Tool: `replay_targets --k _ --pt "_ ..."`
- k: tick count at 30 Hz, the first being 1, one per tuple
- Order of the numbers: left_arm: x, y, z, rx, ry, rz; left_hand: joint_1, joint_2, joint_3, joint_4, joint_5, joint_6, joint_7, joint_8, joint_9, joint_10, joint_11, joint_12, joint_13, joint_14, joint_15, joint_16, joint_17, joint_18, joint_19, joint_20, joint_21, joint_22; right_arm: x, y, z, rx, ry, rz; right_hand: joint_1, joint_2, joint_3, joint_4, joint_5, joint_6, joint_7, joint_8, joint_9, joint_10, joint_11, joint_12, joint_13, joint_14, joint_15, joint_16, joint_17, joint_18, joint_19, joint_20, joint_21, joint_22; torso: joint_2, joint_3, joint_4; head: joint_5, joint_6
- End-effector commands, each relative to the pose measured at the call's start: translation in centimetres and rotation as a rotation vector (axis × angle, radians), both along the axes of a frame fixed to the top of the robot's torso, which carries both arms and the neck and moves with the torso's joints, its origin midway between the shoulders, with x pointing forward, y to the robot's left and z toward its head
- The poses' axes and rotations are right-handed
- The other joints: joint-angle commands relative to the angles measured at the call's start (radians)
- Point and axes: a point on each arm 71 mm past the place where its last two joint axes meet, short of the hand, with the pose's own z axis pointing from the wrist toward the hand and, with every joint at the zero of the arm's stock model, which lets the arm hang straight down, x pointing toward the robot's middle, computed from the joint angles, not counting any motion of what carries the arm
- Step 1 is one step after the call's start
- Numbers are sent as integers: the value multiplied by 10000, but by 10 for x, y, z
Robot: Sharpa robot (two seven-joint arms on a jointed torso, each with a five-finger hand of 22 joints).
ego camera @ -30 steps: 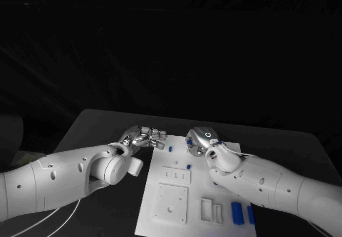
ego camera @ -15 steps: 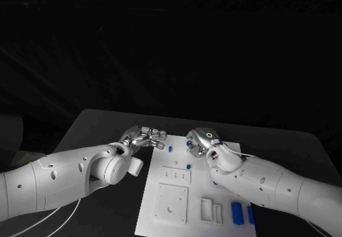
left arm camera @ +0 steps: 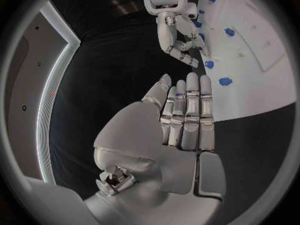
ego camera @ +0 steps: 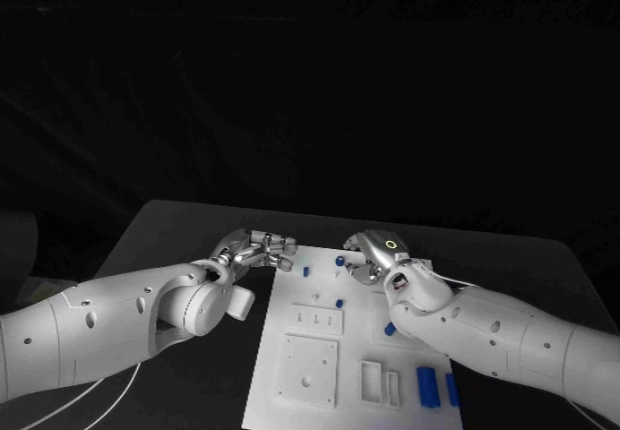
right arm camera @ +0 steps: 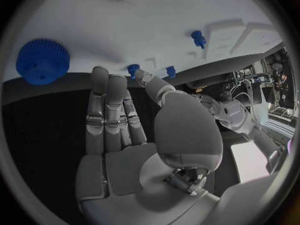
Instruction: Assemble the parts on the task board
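Note:
The white task board [ego camera: 310, 358] lies in the middle of the black table. Small blue parts stand near its far end [ego camera: 307, 269] [ego camera: 340, 262], another [ego camera: 339, 302] sits further in, and two long blue pieces [ego camera: 427, 385] lie at its near right corner. My left hand [ego camera: 259, 247] hovers at the board's far left corner, fingers straight and together [left arm camera: 187, 110], holding nothing. My right hand [ego camera: 370, 252] is over the far end, fingers extended [right arm camera: 109, 115] and empty. A blue gear [right arm camera: 42, 61] lies on the board near it.
Raised white blocks and slotted fixtures [ego camera: 314, 358] [ego camera: 383, 381] occupy the board's near half. Another blue part [ego camera: 389, 329] sits beside my right forearm. Bare black table [ego camera: 168, 233] surrounds the board on all sides.
My right hand and forearm have shifted slightly to the right, uncovering a blue part by the forearm. The left hand has barely moved.

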Motion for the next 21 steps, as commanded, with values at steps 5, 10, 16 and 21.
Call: replay_targets --k 5,10,16,21 --pt "0 3 2 -16 -154 23 -144 -4 -25 -57 -12 -86 -11 -28 9 -76 35 -50 0 -36 -3 65 -14 81 68 22 -54 48 -2 -27 19 635 23 -114 -268 -54 342 141 -52 479 -253 17 44 2032 -552 5 102 -36 -347 0 128 -218 201 -347 -48 124 -40 98 -190 -94 85" --pt "2 10 2 34 -176 190 -137 -11 -24 -64 -10 -92 -10 -27 7 -75 34 -50 0 -36 -4 65 -15 82 72 21 -59 51 1 -52 24 665 627 -366 -125 31 -599 98 189 642 -412 8 46 3678 -1130 44 1307 37 -747 -188 210 -726 286 -813 -171 62 -48 183 -315 -149 85" --pt "4 12 2 56 -185 250 -137 -11 -24 -64 -10 -92 -10 -27 7 -75 34 -50 0 -36 -4 65 -15 82 72 21 -59 51 6 -78 20 712 1720 -655 -92 419 -2173 36 765 294 -427 0 52 1794 -1217 5736 7839 -291 -777 1069 2151 -852 363 -863 1718 1233 -23 275 -357 -197 74" --pt "4 11 1 55 -176 221 -137 -11 -24 -64 -10 -92 -10 -27 7 -75 34 -50 0 -36 -4 65 -15 82 72 21 -59 51 10 -91 16 603 2445 -764 -128 601 -2774 38 1332 62 -342 8 61 2101 -1077 9521 11127 -109 -643 2466 4993 -710 384 -718 3428 2382 -7 276 -318 -287 50"
